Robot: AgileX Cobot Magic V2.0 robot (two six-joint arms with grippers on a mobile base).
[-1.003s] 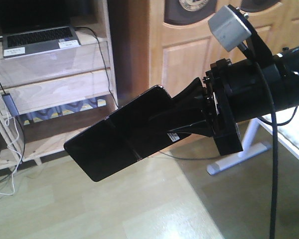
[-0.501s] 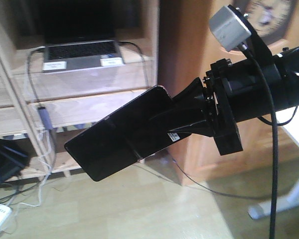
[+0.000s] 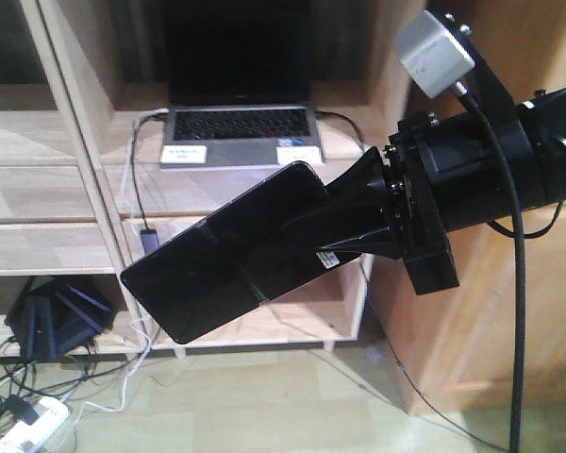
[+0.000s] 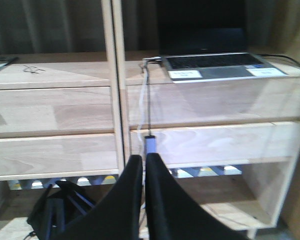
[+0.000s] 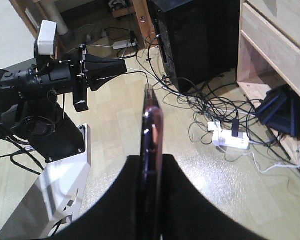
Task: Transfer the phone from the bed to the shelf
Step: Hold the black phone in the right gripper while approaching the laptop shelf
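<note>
The phone [image 3: 222, 260], a glossy black slab with a crease across its middle, juts out to the lower left, gripped at one end by my right gripper [image 3: 344, 212]. In the right wrist view the phone [image 5: 151, 120] shows edge-on with a pinkish rim, clamped between the black fingers [image 5: 185, 200]. Behind it stands the pale-wood shelf [image 3: 57, 189] with thick boards and uprights. My left gripper [image 4: 144, 161] is shut with nothing in it and faces the shelf [image 4: 55, 110]; it also shows from the side as the left gripper [image 5: 121, 65]. The bed is out of view.
An open grey laptop [image 3: 241, 127] sits on a shelf board, with cables and a small adapter [image 4: 150, 144] hanging below. A black folded object [image 3: 61, 311] lies in the bottom compartment. A power strip [image 5: 231, 140] and tangled cables cover the floor. A brown cabinet [image 3: 481, 311] stands at right.
The shelf and laptop have slid rightward and grown larger in the front view, so the view has swung toward the shelf. The phone stays held the same way in the right gripper.
</note>
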